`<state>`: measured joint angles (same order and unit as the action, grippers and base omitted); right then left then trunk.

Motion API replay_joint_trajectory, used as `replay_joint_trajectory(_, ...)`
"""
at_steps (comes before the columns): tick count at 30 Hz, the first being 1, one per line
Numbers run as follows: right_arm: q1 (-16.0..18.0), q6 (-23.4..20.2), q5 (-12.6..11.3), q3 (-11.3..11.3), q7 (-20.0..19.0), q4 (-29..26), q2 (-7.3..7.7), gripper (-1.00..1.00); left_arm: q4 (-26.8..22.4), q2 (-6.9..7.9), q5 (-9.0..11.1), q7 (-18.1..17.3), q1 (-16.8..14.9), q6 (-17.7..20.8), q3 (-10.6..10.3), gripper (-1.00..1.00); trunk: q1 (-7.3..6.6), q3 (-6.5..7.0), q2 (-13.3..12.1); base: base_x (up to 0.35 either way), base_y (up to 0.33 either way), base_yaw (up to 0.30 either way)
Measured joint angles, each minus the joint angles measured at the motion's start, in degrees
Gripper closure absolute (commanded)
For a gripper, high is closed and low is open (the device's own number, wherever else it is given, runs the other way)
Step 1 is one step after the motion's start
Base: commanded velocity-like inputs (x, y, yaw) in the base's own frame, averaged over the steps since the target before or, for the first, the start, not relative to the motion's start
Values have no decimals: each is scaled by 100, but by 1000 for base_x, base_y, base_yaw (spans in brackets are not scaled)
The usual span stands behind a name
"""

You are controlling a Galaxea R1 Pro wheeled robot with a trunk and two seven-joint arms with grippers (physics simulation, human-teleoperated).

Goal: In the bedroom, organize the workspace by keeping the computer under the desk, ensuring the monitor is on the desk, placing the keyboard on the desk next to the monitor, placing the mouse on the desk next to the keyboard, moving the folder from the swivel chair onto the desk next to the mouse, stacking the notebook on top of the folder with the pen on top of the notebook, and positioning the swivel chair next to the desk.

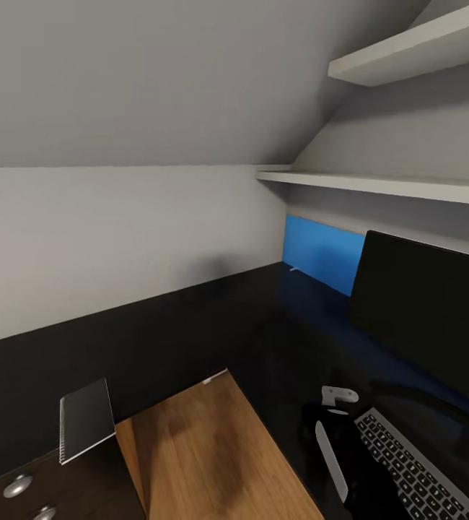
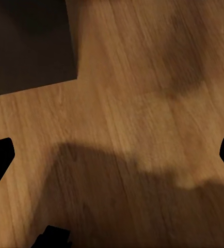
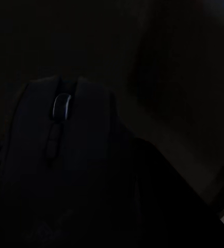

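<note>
Black desk point(image 1: 162, 325) ran across your head view; the monitor point(image 1: 429, 318) stood at three o'clock, the keyboard point(image 1: 415, 469) at five, the notebook point(image 1: 86, 419) at eight. Your right wrist camera faced the mouse point(image 3: 60, 155); I couldn't tell either jaw's state

Attic bedroom workspace (sloped ceiling), desk point(image 1: 155, 332), monitor point(image 1: 429, 318)

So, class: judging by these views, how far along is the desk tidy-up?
Done: monitor and keyboard sit on the desk. In hand: the mouse, close at the right end effector beside the keyboard; grip unclear. Left: the notebook lies alone, far from the keyboard, not stacked.
</note>
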<state>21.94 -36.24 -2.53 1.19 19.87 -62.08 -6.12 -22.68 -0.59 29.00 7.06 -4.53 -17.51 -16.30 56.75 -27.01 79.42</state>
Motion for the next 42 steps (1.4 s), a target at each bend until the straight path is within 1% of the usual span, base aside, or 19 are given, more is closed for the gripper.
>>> replay_joint_trajectory(12, 0, -4, -10, -1, 8, -6, 2, 100, 0, 2, -2, -4, 0, 0, 5, -100, 0, 0, 0, 0, 0, 0)
replay_joint_trajectory(13, 0, -3, -10, 0, 8, -7, 1, -100, 0, 2, -2, -4, 0, 0, 6, -100, 0, 0, 0, 0, 0, 0)
replay_joint_trajectory(32, 0, 12, -52, -1, -24, -98, 3, -100, 0, 2, -2, -12, 0, 0, 0, -100, 0, 0, 0, 0, 0, 0)
replay_joint_trajectory(36, 0, 13, -58, -7, -23, -378, -9, -100, 0, 2, 4, -17, 0, 0, 5, -100, 0, 0, 0, 0, 0, 0)
replay_joint_trajectory(38, 0, 20, -64, -7, -20, -706, -51, -100, 0, 2, 6, -20, 0, 0, 7, -100, 0, 0, 0, 0, 0, 65)
replay_joint_trajectory(42, -6, 158, -68, 2, -14, -847, -98, -100, 1, 2, 8, -21, 1, 0, 7, -100, 0, 0, 0, 0, 0, 178)
